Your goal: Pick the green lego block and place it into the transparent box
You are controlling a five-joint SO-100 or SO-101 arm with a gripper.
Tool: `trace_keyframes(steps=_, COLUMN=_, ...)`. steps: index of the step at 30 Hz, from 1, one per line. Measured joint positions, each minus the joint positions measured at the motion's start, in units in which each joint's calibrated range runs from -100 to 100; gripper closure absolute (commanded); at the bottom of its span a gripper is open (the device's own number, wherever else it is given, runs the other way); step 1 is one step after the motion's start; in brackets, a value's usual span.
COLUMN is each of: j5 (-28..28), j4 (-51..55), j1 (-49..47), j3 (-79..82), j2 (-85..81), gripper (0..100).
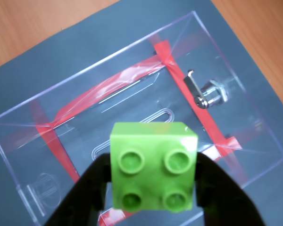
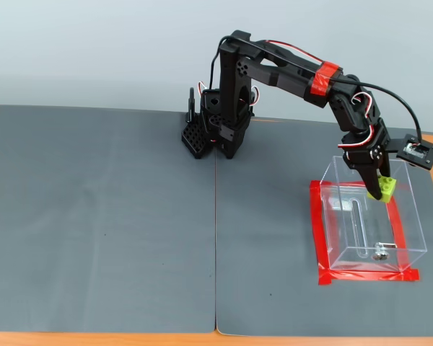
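Lime-green lego block [image 1: 153,167], red tape [image 2: 364,277], grey mat [image 2: 101,216]

We count one green lego block [image 2: 385,189], which shows four round studs in the wrist view, and one transparent box [image 2: 411,216] near the right edge of the surface [image 2: 7,339], with one small metal fitting [image 1: 208,94] on its wall and one rectangular border of red tape [image 2: 320,238] around its base. We see one black arm [image 2: 289,76] with one pincer [image 2: 381,189], one red band [image 2: 326,78] wrapped around its upper link, and one small camera module [image 2: 418,151] at its wrist. Two dark grey mats [image 2: 101,216] lie side by side, meeting in a single seam down the middle of the surface.
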Motion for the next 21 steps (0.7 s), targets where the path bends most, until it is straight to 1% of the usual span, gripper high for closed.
trace_keyframes(steps=3, j5=0.0, j4=0.0, j1=-0.2, j3=0.0, j2=0.0, gripper=70)
trace_keyframes(steps=7, j5=0.0, j4=0.0, j1=-0.5, j3=0.0, j2=0.0, gripper=72)
trace_keyframes(steps=16, j5=0.0, j4=0.0, j1=-0.5, j3=0.0, j2=0.0, gripper=81)
trace_keyframes(steps=21, j5=0.0, j4=0.0, j1=-0.5, j3=0.0, j2=0.0, gripper=88)
